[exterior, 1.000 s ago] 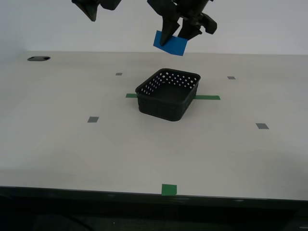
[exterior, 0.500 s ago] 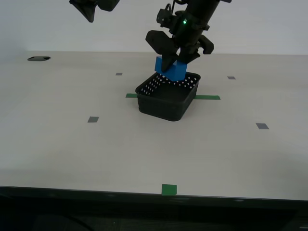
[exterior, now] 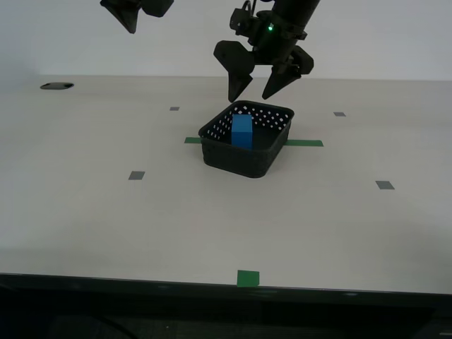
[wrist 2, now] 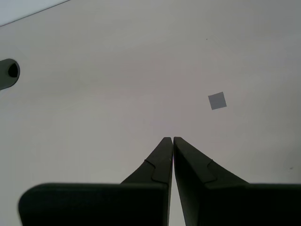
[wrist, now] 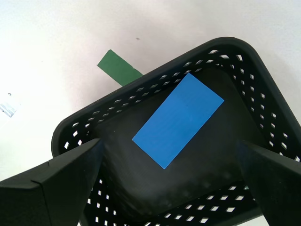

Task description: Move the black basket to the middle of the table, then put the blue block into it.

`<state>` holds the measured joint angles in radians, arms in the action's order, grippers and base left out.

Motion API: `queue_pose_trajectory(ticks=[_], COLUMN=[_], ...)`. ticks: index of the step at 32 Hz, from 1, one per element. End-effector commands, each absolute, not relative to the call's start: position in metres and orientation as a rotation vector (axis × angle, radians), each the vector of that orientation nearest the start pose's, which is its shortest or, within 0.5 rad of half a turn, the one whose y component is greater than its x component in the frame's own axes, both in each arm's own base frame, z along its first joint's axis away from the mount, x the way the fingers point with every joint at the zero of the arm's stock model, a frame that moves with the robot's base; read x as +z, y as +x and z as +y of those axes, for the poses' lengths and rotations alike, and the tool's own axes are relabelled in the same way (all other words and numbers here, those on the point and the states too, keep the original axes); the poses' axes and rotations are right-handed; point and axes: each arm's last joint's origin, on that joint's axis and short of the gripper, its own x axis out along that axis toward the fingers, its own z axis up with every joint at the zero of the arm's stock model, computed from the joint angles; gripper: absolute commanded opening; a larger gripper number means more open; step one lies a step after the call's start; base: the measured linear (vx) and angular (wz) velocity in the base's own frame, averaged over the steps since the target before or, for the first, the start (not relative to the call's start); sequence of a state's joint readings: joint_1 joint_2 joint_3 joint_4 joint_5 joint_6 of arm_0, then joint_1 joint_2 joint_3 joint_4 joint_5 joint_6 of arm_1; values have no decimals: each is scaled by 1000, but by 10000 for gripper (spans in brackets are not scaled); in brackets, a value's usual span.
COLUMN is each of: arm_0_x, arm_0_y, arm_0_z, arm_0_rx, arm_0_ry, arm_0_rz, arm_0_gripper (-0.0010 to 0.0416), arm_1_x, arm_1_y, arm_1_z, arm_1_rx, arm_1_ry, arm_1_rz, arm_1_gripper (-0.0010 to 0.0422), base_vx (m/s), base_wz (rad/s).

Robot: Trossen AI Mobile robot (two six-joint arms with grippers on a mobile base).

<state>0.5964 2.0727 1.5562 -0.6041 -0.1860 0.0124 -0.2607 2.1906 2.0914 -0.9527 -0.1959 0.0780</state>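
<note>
1. The blue block [exterior: 242, 132] lies inside the black basket [exterior: 246, 138], clear of any finger; our first wrist view shows it [wrist: 178, 119] resting on the basket's floor [wrist: 141, 155].
2. The basket sits near the middle of the table [exterior: 141, 219], over the green tape strip [exterior: 304, 143].
3. Our first gripper [exterior: 265, 83] hangs just above the basket, jaws spread wide and holding nothing.
4. Our second gripper [wrist 2: 172, 142] is well apart at the exterior view's left, high over bare table near a grey square [wrist 2: 217, 100], its jaws pressed together and empty.
</note>
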Motion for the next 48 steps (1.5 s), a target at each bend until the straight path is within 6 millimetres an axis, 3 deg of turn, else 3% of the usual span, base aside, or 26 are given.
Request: queue_pose_trajectory(ticks=[1, 48], arm_0_x=[180, 180], arm_0_y=[354, 355], arm_0_z=[247, 247], arm_0_rx=[692, 693], arm_0_ry=[-228, -226], arm_0_rz=[1126, 1118], arm_0_gripper=[394, 394], arm_1_x=[270, 271], arm_1_y=[456, 457], arm_1_z=[-116, -116], arm_1_rx=[-100, -106], arm_1_ry=[313, 323], arm_1_rz=[1026, 1017], arm_1_gripper=[0, 0], base_vx=[0, 0], base_wz=[0, 0])
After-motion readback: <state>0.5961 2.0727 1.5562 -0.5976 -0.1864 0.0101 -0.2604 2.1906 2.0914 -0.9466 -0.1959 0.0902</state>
